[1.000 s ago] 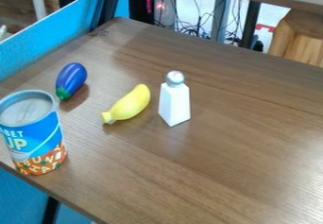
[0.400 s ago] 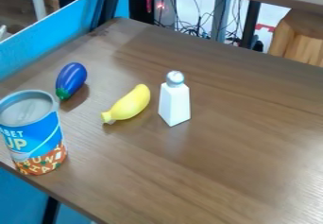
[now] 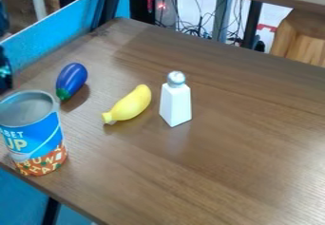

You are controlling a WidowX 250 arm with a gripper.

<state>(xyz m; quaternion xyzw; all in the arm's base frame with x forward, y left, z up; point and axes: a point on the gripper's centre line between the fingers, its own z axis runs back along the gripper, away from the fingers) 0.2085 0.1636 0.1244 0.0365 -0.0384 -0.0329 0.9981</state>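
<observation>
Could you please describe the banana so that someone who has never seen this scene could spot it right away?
On the brown table, find the big blue soup can at the left edge. The banana lies to its upper right, between the purple eggplant and the white shaker. It is the only yellow one of the three.

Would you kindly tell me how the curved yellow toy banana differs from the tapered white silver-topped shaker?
The yellow banana lies down, while the white shaker stands upright. The banana is rounded and curved; the shaker is straight, flat-sided and silver-topped. Both rest on the brown wood-grain table.
</observation>
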